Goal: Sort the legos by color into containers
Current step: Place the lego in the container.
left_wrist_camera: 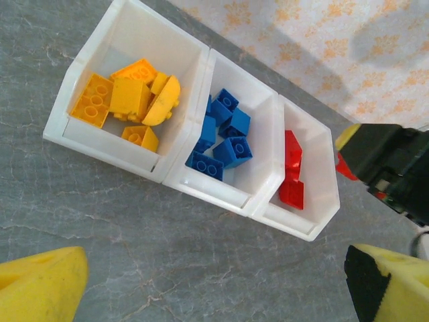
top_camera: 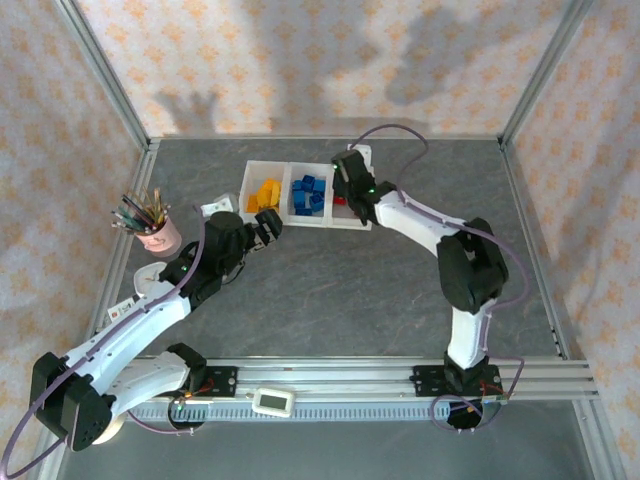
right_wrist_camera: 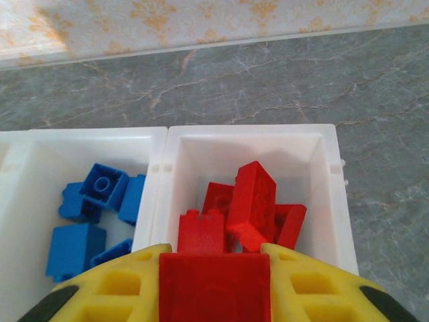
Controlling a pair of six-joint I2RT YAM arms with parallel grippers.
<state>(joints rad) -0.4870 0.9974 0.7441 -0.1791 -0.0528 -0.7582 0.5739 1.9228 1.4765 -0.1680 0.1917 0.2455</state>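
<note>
We see the right gripper (top_camera: 348, 192) clamped on a glossy red brick (right_wrist_camera: 214, 285) above the right-hand bin of the translucent white containers (left_wrist_camera: 171, 178), where studded red legos (right_wrist_camera: 253, 198) lie jumbled. The middle bin holds blue legos (left_wrist_camera: 221, 137) and the left holds yellow-orange legos (left_wrist_camera: 131, 97). The left gripper (left_wrist_camera: 214, 285) hangs spread wide, holding nothing, over the grey marbled table (left_wrist_camera: 134, 221).

The containers (top_camera: 300, 223) sit at the far middle of the table (top_camera: 330, 290). All three bins have legos (top_camera: 308, 194) in them. A cup of pencils (top_camera: 160, 234) stands left of them, a bit nearer. The right gripper (top_camera: 350, 196) hangs over the right bin.
</note>
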